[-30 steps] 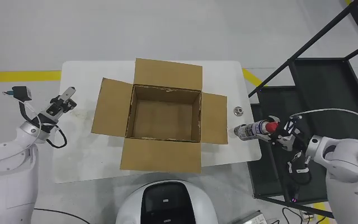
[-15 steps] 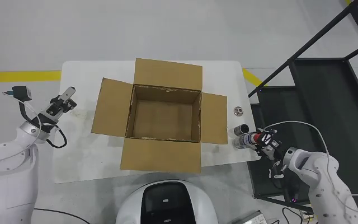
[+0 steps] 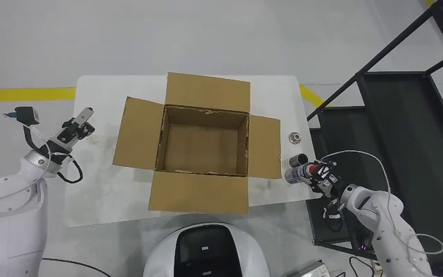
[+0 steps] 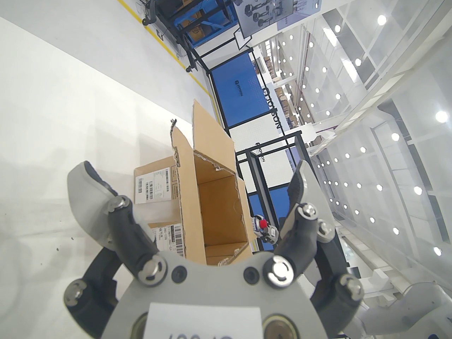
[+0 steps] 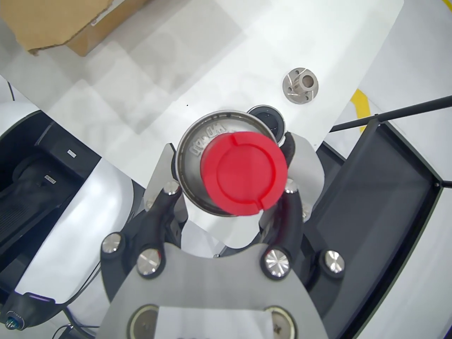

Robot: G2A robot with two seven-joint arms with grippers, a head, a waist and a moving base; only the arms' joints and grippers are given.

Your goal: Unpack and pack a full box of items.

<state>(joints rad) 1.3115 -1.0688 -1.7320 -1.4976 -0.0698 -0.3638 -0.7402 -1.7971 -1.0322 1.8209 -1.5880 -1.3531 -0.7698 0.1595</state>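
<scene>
The open cardboard box (image 3: pixel 205 111) sits mid-table with its flaps spread and its inside bare; it also appears in the left wrist view (image 4: pixel 215 192). A silver spray can with a red cap (image 3: pixel 299 173) (image 5: pixel 243 172) is over the table's front right corner, with my right gripper (image 3: pixel 318 174) (image 5: pixel 229 149) shut on its body just below the cap. I cannot tell whether the can rests on the table. My left gripper (image 3: pixel 78 124) (image 4: pixel 194 185) hangs open over the table's left edge, with nothing between its fingers, well left of the box.
A small metal flange (image 3: pixel 293 137) (image 5: pixel 300 84) lies by the box's right flap. A small black round piece (image 3: pixel 300 159) (image 5: pixel 265 116) sits right beside the can. A dark metal rack (image 3: pixel 374 138) stands close to the table's right edge.
My right arm has lowered the can toward the table's front right corner. The left arm has stayed still.
</scene>
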